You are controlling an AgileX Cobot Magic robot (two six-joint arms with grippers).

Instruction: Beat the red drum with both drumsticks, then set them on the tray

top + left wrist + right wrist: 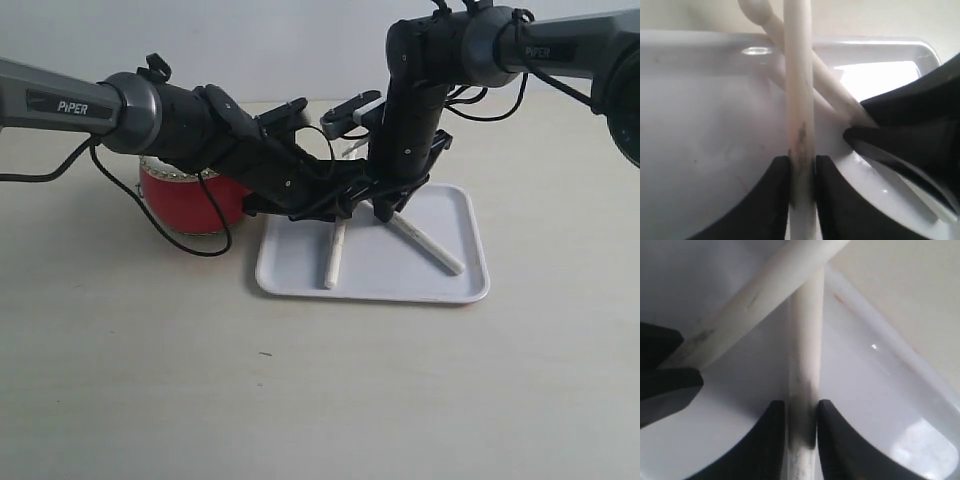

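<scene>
Task stage: by the look of it you are at the put-down, since both sticks are on the tray (470, 292) and each sits between a claw's jaws.
Left claw (802, 170): closed on the left stick (800, 100), with both jaws tight against its scuffed part.
Right claw (802, 412): its jaws hug the right stick (805, 355). You cannot tell whether they pinch it or merely flank it.
Sticks: they cross, and in both wrist views the left one lies over the right. In the exterior view their near ends splay apart across the tray floor.
Drum (190, 205): it stands on the worktop (320, 400) just beside the tray, under the left arm.
Risk, crossing: the upper stick rests on the lower, so once freed it may roll, rock or slide towards the rim.
Risk, lift-off: if you raise a claw before its jaws stand well clear, the stick may drag along or flip off the tray.
Risk, crowding: the two claws work nearly touching, so pulling both away together invites a knock between them, or against the other's stick.
Risk, drum: the left arm passes low over it, and a careless retreat could nudge it.
Left arm pose: it reaches in low from the left, across the drum, with the wrist dipped to the tray's far edge.
Right arm pose: it comes from the right, elbow high, and the forearm drops nearly straight down onto the tray.
</scene>
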